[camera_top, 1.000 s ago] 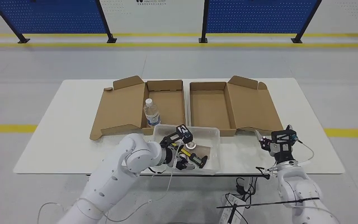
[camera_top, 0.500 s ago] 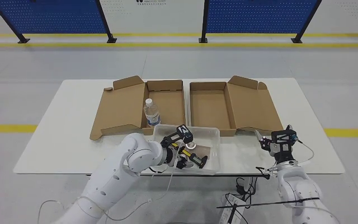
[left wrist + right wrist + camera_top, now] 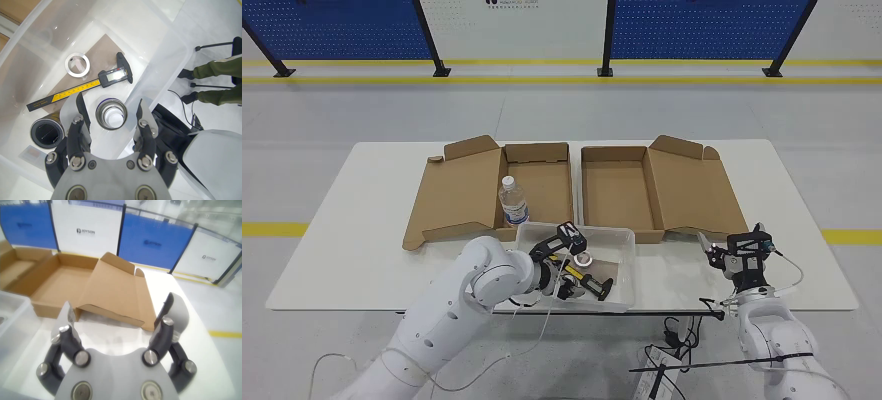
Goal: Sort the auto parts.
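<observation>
Two cardboard boxes (image 3: pixel 542 190) (image 3: pixel 617 195), one clear bin (image 3: pixel 617 235) at six o'clock; left end effector (image 3: pixel 110 97) gapes around one steel sleeve (image 3: pixel 111 113), right end effector (image 3: pixel 118 298) gapes empty.

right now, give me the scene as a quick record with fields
bin: clear, at table's near edge
in bin: caliper, ring, black cylinder, sleeve
left gripper: open over bin, straddling sleeve, apparently not touching it
right gripper: open, over table near right box's flap
boxes: left box, right box, both open, side by side
bottle: upright at left box
</observation>
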Tool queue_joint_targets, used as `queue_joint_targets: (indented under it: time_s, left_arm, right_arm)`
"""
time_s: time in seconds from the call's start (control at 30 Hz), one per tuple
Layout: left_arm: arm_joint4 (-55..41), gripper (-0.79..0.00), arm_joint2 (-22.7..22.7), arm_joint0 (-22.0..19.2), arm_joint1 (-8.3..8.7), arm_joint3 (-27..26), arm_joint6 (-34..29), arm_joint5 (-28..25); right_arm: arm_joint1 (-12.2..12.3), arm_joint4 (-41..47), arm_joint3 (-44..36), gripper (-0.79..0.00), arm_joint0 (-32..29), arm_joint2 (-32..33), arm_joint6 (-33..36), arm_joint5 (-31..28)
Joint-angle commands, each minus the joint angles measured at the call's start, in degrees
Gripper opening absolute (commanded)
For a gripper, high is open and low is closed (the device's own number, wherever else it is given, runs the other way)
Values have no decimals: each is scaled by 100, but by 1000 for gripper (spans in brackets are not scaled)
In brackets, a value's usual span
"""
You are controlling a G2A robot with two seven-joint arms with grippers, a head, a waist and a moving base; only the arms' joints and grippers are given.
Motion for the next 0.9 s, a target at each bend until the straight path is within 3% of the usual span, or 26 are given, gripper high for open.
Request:
queue_joint_targets:
  time_s: [0.0,0.87]
  left_arm:
    - [42,-215,12,-11,4,-8,-23,25]
    - [152,-234,216,-76,37,108,-84,69]
  right_arm:
    - [0,0,0,0,0,0,0,0]
    - [0,0,0,0,0,0,0,0]
